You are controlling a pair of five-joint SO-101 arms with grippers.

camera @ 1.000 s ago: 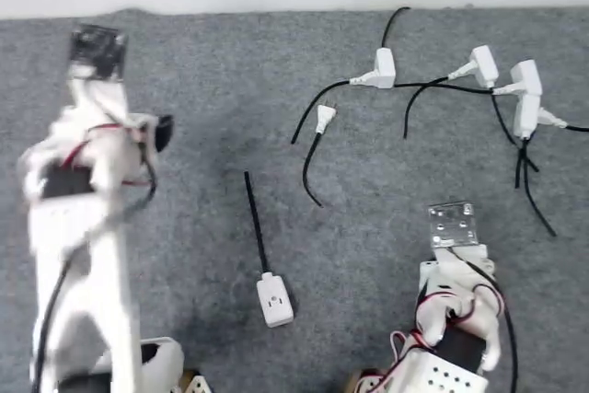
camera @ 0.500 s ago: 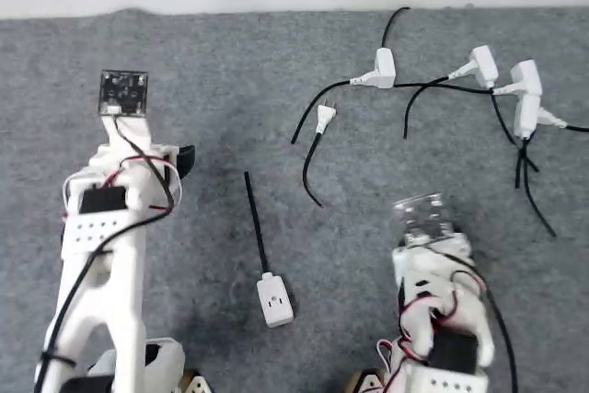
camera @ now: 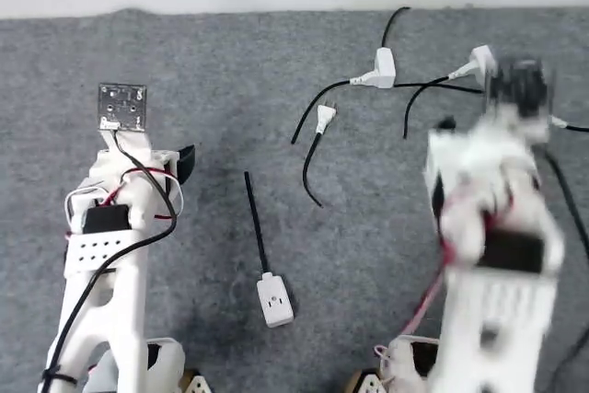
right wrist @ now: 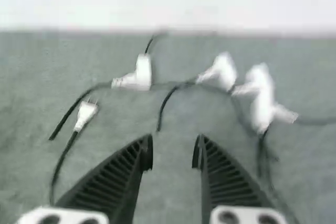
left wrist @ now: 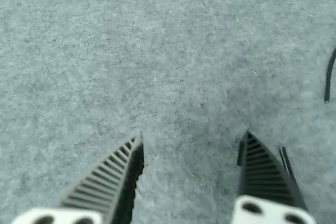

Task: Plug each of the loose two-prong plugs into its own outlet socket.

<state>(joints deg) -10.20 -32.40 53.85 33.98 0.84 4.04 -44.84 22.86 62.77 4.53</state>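
While plugs (camera: pixel 324 118) lie toward the mat's (camera: pixel 221 62) far edge, left gripper (left wrist: pixel 192 136) gapes empty; right gripper (right wrist: pixel 173 139) stands slightly parted.

Left claw (left wrist: pixel 192 135) open, empty, over grey table (left wrist: pixel 157 51); thin black cord (left wrist: pixel 286 158) just beside one finger, another cord end (left wrist: pixel 329 77) farther off.

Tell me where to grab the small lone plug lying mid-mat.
Grip the small plug by its white body, coming from above and closing across its width. It lies flat with its cord trailing from one end, so that end is probably best left clear.
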